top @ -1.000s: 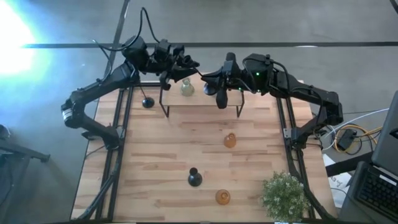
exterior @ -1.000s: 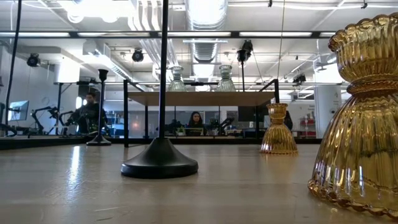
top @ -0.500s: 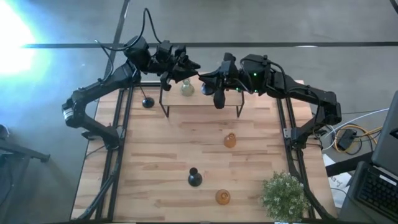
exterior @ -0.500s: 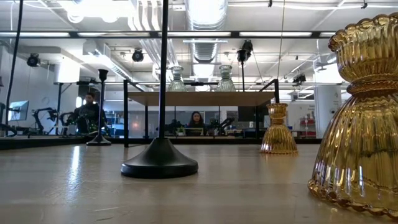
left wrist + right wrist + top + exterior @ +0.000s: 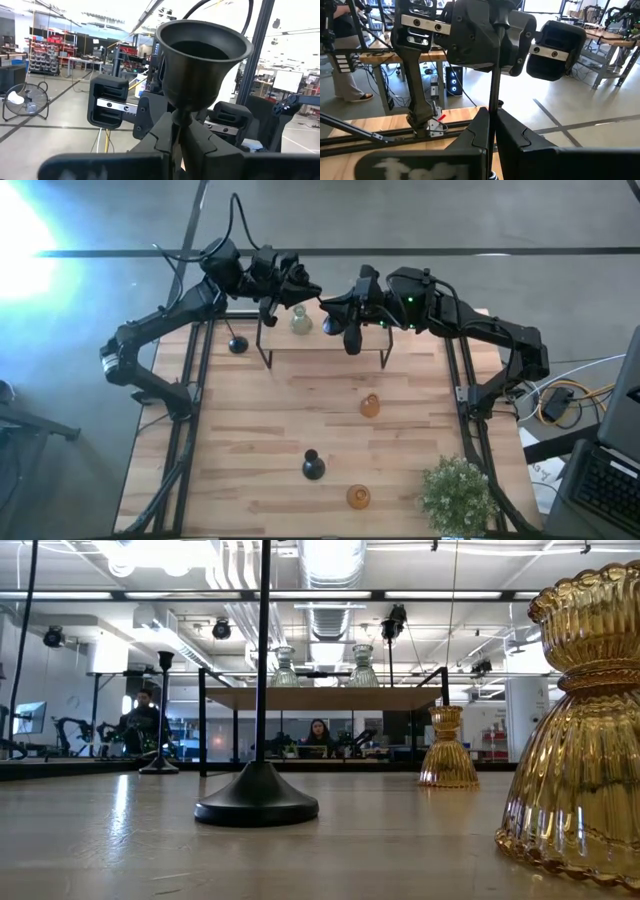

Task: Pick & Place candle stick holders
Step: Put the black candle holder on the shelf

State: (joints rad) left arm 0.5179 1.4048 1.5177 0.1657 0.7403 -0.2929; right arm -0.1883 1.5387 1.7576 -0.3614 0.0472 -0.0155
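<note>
The high view looks straight down on the whole table (image 5: 300, 410), both arms entering from its left and right sides. The low view sits at tabletop height (very near an amber holder (image 5: 580, 730) and a black holder (image 5: 257, 795)) and faces level across the wood to the raised shelf (image 5: 325, 698) and the room behind. Each wrist view looks forward past its own fingers, close on a gripped stem. The shelf, seen from above and from the side, is shared by the high and low views.
</note>
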